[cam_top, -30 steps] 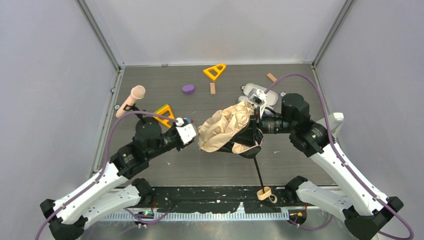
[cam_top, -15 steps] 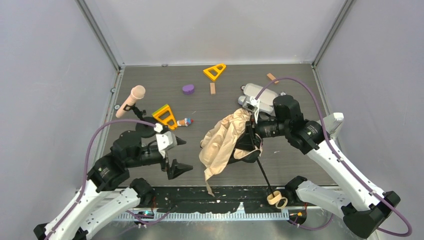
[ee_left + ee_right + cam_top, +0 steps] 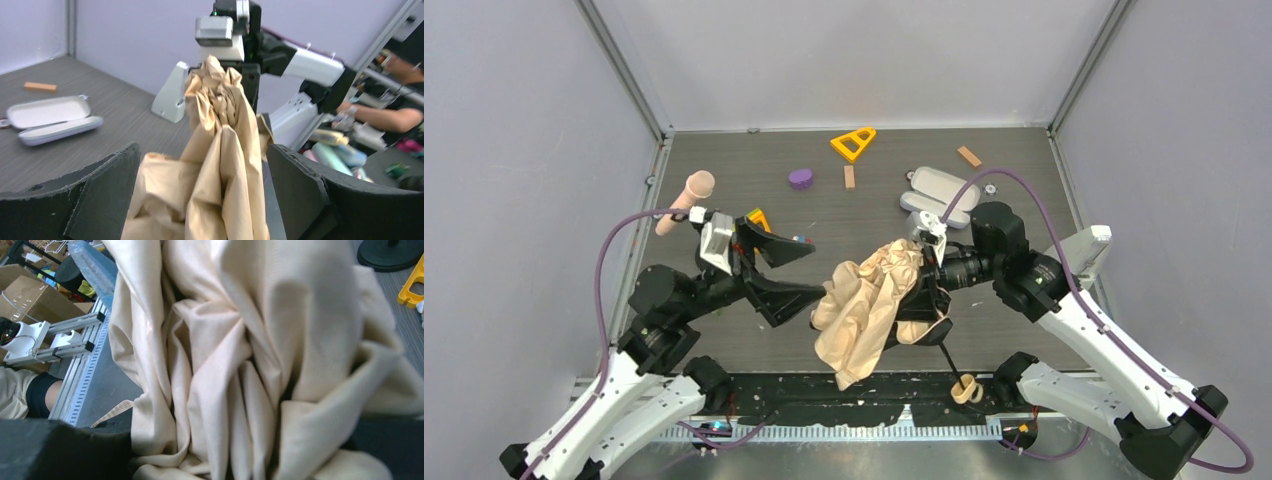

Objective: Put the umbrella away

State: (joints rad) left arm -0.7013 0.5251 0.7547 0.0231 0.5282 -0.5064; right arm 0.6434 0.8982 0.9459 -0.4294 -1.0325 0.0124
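Observation:
The umbrella (image 3: 864, 310) is a crumpled beige-peach bundle held above the table's middle. Its thin black shaft (image 3: 948, 354) slants down to the tan handle (image 3: 966, 388) at the near edge. My right gripper (image 3: 924, 285) is shut on the bundled canopy from the right. In the right wrist view the fabric (image 3: 235, 355) fills the frame between the dark fingers (image 3: 60, 450). My left gripper (image 3: 816, 270) is open just left of the canopy, raised and pointing at it. In the left wrist view the hanging folds (image 3: 215, 165) lie between and just beyond its wide-apart fingers (image 3: 100, 195).
A pink-headed microphone (image 3: 699, 185) stands at the left. A lavender-grey case (image 3: 939, 190) lies behind the right arm and shows as the case (image 3: 50, 120) in the left wrist view. Yellow triangles (image 3: 852, 143), a purple piece (image 3: 800, 178) and wooden blocks (image 3: 849, 176) lie at the back.
My left gripper has opened wide, pulled back from the canopy, then risen to point at it again. The canopy has sagged and shifted toward the near edge with the right gripper.

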